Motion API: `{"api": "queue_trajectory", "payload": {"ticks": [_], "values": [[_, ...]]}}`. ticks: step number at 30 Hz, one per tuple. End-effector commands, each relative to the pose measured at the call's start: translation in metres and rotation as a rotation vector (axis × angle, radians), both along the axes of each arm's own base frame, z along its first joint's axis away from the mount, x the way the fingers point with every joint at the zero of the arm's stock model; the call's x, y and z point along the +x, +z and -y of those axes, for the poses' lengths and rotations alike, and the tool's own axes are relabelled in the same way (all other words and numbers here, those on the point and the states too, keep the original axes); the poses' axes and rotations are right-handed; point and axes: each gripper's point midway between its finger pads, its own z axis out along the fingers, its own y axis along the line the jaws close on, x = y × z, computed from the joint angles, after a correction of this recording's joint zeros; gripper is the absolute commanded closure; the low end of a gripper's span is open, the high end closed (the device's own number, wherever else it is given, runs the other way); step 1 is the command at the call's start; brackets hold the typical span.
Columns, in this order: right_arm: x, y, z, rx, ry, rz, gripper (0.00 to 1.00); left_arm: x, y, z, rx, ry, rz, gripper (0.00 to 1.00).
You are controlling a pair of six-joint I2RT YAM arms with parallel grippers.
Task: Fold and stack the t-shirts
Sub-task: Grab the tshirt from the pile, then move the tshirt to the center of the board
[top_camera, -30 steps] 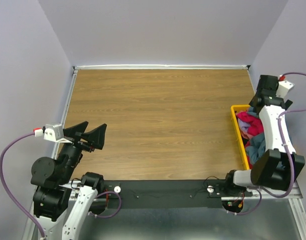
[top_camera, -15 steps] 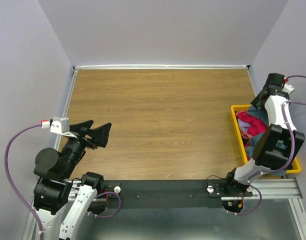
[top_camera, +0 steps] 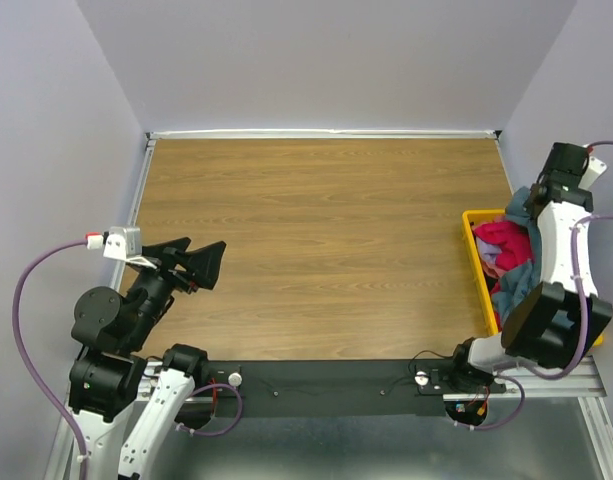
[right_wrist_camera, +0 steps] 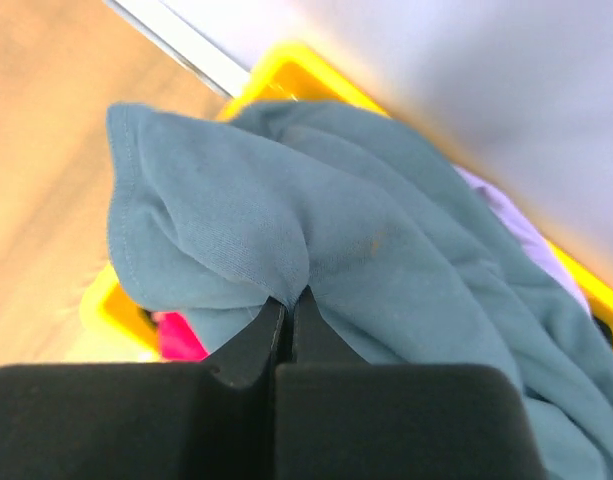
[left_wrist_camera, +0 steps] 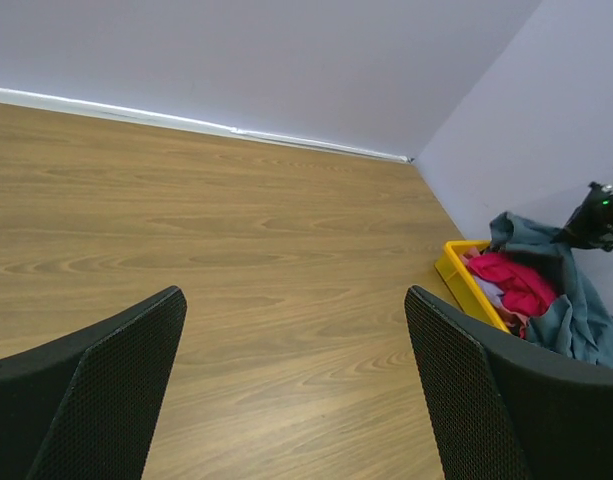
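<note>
While the left arm is held high at the table's near left corner, its left gripper hangs over bare wood with the jaws spread wide and nothing between them; my left wrist view confirms this, with only the wooden table showing in the gap. Moving right across the boards, I reach the yellow bin at the table's right edge, heaped with clothes. A magenta-pink t-shirt lies crumpled in the far half of the bin, and a pale garment shows beside it against the bin's wall. At the far right, the right gripper has its jaws pressed together on a pinch of the slate blue-grey t-shirt. That pinched fold is held up above the bin's far end, while the rest of the shirt drapes down over the magenta one and into the bin. More blue-grey cloth lies in the bin's near half; I cannot tell whether it belongs to the same shirt.
</note>
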Motion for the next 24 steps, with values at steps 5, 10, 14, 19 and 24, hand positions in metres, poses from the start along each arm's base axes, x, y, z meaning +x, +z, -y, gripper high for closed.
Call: {"api": "queue_trajectory", "payload": {"ticks": [5,10,14,19,24], "values": [[0.03,0.135,-0.062,-0.056,0.259,0.262,0.99,0.011,-0.003,0.009,0.012,-0.037,-0.021,0.02],[0.059,0.195,-0.153,-0.034,0.484,0.372,0.99,0.011,0.002,0.01,0.018,-0.04,-0.007,0.02],[0.071,0.204,-0.271,0.102,0.709,0.433,0.99,0.01,0.008,0.011,0.008,-0.045,0.002,0.02],[0.061,0.127,-0.444,0.182,1.033,0.259,0.99,0.009,0.009,0.013,0.003,-0.06,0.008,0.02],[0.003,0.037,-0.597,0.282,1.379,0.058,0.83,0.013,0.002,0.011,-0.009,-0.04,-0.012,0.02]]}}
